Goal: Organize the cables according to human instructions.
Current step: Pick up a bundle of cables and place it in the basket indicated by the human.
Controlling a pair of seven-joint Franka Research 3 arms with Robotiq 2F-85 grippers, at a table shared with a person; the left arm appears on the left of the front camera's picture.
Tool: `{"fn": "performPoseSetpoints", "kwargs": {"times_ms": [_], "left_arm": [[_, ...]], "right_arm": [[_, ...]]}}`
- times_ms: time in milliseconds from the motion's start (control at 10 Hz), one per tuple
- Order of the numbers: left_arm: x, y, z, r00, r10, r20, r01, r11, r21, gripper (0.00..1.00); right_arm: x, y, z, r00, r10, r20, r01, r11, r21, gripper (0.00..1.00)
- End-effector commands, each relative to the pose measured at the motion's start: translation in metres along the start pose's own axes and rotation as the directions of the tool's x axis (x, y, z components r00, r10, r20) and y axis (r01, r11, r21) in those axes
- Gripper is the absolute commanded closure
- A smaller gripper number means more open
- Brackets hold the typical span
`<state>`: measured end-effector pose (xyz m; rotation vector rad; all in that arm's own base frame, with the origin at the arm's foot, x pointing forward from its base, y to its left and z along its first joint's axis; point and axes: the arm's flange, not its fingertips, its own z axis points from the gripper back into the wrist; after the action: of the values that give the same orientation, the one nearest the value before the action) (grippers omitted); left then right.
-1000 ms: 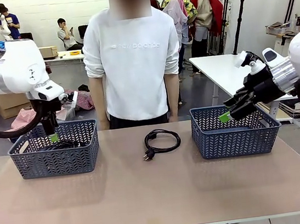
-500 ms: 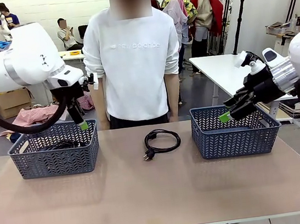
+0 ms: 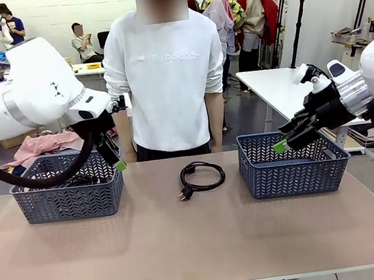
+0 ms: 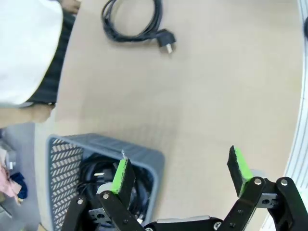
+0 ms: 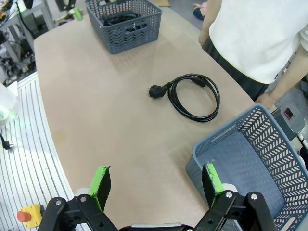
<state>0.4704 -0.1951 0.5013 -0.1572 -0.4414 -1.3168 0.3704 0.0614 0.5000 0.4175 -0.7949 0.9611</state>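
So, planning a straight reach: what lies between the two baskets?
One coiled cable on bare table, between left basket and right basket, in the front view.

Cords inside left basket (image 4: 103, 147) partly hidden behind its wall and a left gripper finger (image 4: 120, 175), count not readable, right basket (image 5: 255, 144) cut off by the right wrist view's edge, person's hands hidden behind the table edge in front view

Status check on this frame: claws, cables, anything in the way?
Left claw open, empty, by left basket rim. Right claw open, empty, at right basket. One coiled cable on table between baskets; more cables in left basket. Path unobstructed.
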Motion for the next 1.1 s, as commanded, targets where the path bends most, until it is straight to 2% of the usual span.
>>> {"fn": "performPoseSetpoints", "kwargs": {"times_ms": [0,400,500,1000], "left_arm": [[-0.008,-0.019,-0.007,0.998,-0.038,0.04,0.039,0.998,-0.043,0.0],[-0.015,-0.035,-0.017,0.998,-0.046,0.052,0.052,0.992,-0.111,0.0],[-0.001,-0.033,-0.02,0.999,-0.046,0.014,0.047,0.996,-0.081,0.0],[-0.001,-0.033,-0.02,0.999,-0.046,0.014,0.047,0.996,-0.081,0.0]], "right_arm": [[0.0,-0.004,-0.002,0.999,0.014,0.029,-0.015,1.0,0.018,0.0],[0.0,-0.004,-0.002,0.999,0.014,0.029,-0.015,1.0,0.018,0.0],[0.0,-0.004,-0.002,0.999,0.014,0.029,-0.015,1.0,0.018,0.0],[0.0,-0.004,-0.002,0.999,0.014,0.029,-0.015,1.0,0.018,0.0]]}}
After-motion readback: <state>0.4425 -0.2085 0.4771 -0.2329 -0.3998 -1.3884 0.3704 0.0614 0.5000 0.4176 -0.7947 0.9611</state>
